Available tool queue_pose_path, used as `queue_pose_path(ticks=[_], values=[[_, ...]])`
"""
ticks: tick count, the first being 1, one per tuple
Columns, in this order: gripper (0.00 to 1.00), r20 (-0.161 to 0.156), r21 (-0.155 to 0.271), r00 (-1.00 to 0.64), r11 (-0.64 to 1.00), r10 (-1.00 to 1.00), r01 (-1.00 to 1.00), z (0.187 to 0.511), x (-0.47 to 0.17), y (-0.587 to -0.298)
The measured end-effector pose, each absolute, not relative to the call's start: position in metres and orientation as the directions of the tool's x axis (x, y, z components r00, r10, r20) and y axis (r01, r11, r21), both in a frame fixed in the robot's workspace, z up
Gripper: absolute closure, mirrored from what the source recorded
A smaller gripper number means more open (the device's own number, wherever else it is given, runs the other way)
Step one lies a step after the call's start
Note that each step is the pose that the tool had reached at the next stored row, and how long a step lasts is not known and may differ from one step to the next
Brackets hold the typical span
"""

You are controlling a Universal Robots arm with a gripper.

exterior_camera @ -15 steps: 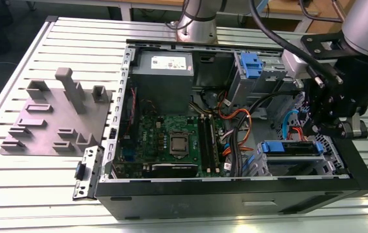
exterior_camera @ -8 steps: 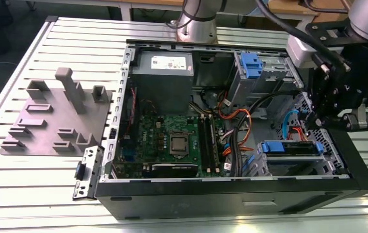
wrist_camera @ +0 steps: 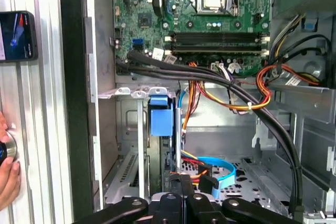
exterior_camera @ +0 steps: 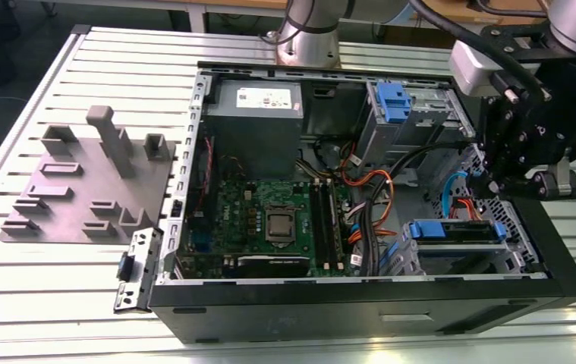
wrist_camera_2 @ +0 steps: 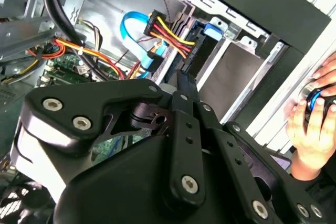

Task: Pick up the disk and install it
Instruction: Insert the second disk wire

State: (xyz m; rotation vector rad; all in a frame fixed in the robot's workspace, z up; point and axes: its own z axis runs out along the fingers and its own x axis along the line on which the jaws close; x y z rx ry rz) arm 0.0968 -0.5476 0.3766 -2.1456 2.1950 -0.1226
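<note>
The disk [exterior_camera: 457, 230] sits seated in the drive bay at the front corner of the open computer case [exterior_camera: 369, 303], on the exterior view's right, its blue carrier bracket facing up. Just above and beyond it hangs the hand [exterior_camera: 490, 184], empty, its fingers [wrist_camera: 181, 182] drawn together with nothing between them. To the left of the disk lies the motherboard [exterior_camera: 272, 224], and at the back left the power supply [exterior_camera: 257, 114], the case resting on the slatted table [exterior_camera: 24, 68]. A person's hand [wrist_camera_2: 315, 124] rests on the table beside the case in the second wrist view.
</note>
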Motion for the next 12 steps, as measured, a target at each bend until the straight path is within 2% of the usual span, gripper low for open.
queue_pose_path(ticks=[12], values=[[0.89,0.005,-0.100,-0.023,0.022,-1.000,-0.995,0.3799,0.0968,-0.5446]])
